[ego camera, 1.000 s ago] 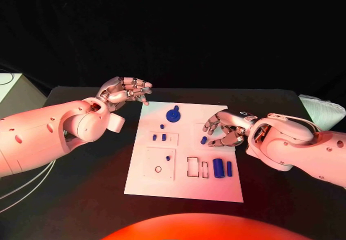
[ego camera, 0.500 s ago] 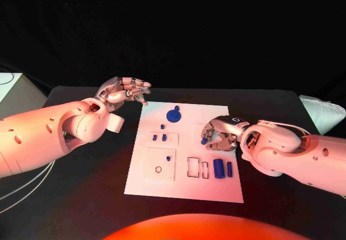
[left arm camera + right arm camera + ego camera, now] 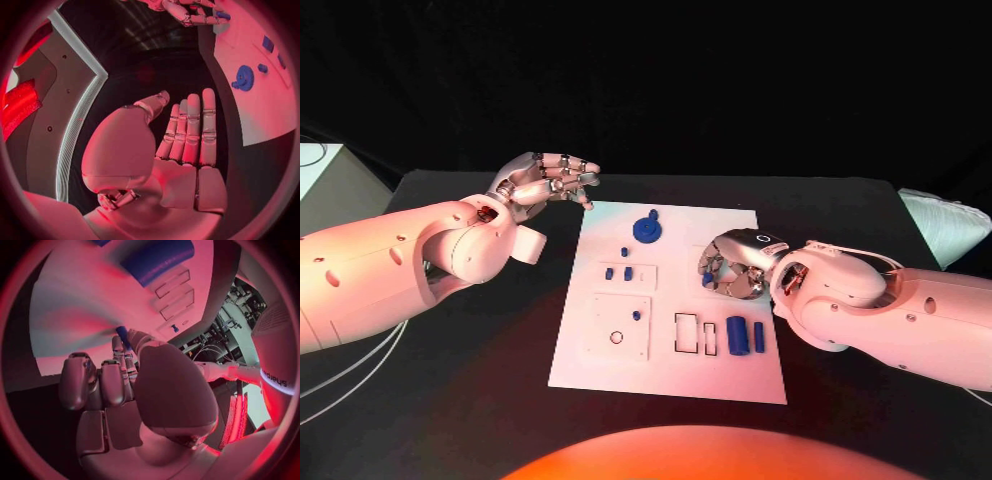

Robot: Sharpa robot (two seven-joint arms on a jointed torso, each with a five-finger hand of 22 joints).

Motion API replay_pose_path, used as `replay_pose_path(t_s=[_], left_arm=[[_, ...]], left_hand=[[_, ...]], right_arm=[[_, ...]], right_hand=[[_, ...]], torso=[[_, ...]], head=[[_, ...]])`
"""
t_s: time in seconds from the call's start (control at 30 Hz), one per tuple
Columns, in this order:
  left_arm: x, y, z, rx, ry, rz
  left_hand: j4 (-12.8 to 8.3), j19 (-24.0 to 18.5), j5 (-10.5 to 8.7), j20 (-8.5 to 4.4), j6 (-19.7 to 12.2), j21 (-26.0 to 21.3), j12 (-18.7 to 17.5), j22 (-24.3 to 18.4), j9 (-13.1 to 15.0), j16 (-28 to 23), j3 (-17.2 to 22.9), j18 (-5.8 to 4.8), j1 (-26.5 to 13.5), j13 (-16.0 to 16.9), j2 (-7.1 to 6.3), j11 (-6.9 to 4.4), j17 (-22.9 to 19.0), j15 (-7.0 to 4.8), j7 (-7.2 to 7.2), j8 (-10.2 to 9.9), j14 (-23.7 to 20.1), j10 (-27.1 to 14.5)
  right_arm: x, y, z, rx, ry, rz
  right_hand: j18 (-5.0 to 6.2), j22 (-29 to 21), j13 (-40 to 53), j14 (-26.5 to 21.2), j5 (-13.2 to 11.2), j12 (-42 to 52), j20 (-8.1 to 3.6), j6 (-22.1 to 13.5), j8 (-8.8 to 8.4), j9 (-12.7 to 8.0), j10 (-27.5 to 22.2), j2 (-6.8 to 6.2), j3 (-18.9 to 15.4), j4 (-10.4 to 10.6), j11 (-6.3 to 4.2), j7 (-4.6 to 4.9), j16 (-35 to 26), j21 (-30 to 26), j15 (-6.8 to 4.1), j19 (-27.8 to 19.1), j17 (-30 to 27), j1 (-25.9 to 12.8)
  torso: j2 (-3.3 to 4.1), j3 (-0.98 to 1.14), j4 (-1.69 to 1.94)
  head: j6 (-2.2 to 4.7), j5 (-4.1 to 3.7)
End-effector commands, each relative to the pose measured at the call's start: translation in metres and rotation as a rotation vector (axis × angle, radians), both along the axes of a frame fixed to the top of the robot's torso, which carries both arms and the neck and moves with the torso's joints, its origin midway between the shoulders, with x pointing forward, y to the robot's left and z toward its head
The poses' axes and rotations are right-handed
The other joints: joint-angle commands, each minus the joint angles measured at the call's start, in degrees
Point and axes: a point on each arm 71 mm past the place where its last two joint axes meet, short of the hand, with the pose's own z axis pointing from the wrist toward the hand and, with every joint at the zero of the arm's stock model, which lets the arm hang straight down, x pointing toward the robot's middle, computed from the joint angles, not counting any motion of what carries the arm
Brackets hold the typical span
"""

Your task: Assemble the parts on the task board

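Black table (image 3: 473, 400), right hand (image 3: 733, 268) curled low over task board (image 3: 668, 370).

The left arm is reaching in from the side, its left hand (image 3: 548, 180) hanging in the air with the palm turned inward and the fingers (image 3: 190, 127) lying straight, side by side, holding nothing. The right arm is bending in across the middle, its right hand (image 3: 731, 271) lowered with the fingers (image 3: 100, 382) curling downward and the thumb and a fingertip pinching a small blue part (image 3: 123, 336).
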Motion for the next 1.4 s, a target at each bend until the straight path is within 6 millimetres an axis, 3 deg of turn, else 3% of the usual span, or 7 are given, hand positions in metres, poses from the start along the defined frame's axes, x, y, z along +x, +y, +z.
replay_pose_path(t_s=[0.03,0.27,0.5,0.77,0.93,1.4], left_arm=[[-0.001,-0.001,0.001,-0.011,0.0,-0.009],[-0.001,-0.001,0.0,-0.009,0.005,-0.014],[-0.001,-0.001,0.0,-0.007,0.009,-0.017],[0.0,0.001,-0.001,-0.003,0.013,-0.018],[0.0,0.0,-0.001,-0.005,0.015,-0.028],[0.002,-0.001,-0.002,-0.005,0.019,-0.036]], left_hand=[[0.23,0.35,0.22,-0.04,0.33,0.27,-0.21,0.07,-0.08,0.27,0.07,0.79,0.51,-0.09,-0.26,0.1,0.09,0.02,0.02,0.13,0.23,0.43],[0.24,0.34,0.22,-0.04,0.33,0.28,-0.28,0.08,-0.09,0.27,0.07,0.78,0.51,-0.09,-0.28,0.12,0.1,0.04,0.05,0.12,0.2,0.42],[0.27,0.32,0.22,-0.04,0.31,0.28,-0.4,0.09,-0.11,0.27,0.08,0.76,0.49,-0.1,-0.29,0.17,0.13,0.07,0.12,0.1,0.14,0.41],[0.29,0.3,0.22,-0.04,0.27,0.28,-0.51,0.1,-0.14,0.28,0.07,0.75,0.48,-0.1,-0.32,0.22,0.15,0.1,0.21,0.07,0.09,0.4],[0.41,0.24,0.22,-0.02,0.27,0.25,-0.75,0.12,-0.18,0.28,0.04,0.72,0.37,-0.11,-0.36,0.34,0.19,0.2,0.3,0.06,-0.05,0.31],[0.46,0.1,0.22,0.04,0.17,0.18,-1.11,0.12,-0.24,0.25,0.01,0.68,0.34,-0.12,-0.48,0.45,0.24,0.32,0.39,0.0,-0.28,0.11]], right_arm=[[0.0,0.002,0.001,0.005,-0.034,-0.009],[0.0,0.003,0.001,0.014,-0.04,-0.017],[0.001,0.003,0.0,0.023,-0.035,-0.031],[-0.001,0.001,-0.001,0.05,-0.005,-0.06],[-0.003,-0.003,0.003,0.089,0.013,-0.076],[-0.003,-0.01,0.036,0.203,0.013,-0.103]], right_hand=[[-0.97,8.71,0.19,1.22,-0.13,-0.05,-0.43,0.77,0.49,0.19,1.12,-0.59,1.25,0.21,-0.16,-0.13,0.95,1.11,-0.49,2.02,1.3,0.03],[-1.22,9.37,0.61,1.34,0.4,0.25,-1.01,2.58,1.58,0.92,3.51,-0.73,4.12,-0.02,-1.02,-0.95,1.38,2.64,-1.14,2.41,1.73,-0.38],[-1.52,10.17,1.54,1.48,-1.33,0.81,-1.97,5.07,4.18,2.8,6.78,1.21,7.61,-2.74,-2.36,-2.35,1.77,4.43,-2.25,2.77,2.22,0.1],[-1.71,10.72,2.54,1.58,-0.58,0.22,-2.41,4.43,6.32,5.27,8.52,1.22,11.48,-5.95,-2.71,-2.47,2.01,5.44,-2.56,2.96,2.56,-1.68],[-1.65,10.67,2.72,1.49,-0.6,-0.07,-2.43,4.07,6.64,5.76,8.56,1.2,12.22,-6.54,-2.69,-2.45,1.81,5.1,-2.56,2.88,2.16,-2.31],[-1.63,10.69,2.96,1.47,-1.19,-0.39,-2.42,3.76,7.15,6.43,8.68,1.17,12.95,-7.29,-2.69,-2.46,1.76,4.94,-2.55,2.83,2.09,-3.12]], torso=[[0.02,0.01,0.02],[0.04,0.03,0.02],[0.06,0.01,0.07],[0.03,-0.03,0.06],[0.02,-0.08,0.13],[0.12,-0.03,0.08]], head=[[-0.05,0.04],[-0.01,0.04],[0.06,-0.07],[0.17,0.04],[0.21,0.51],[0.33,0.12]])
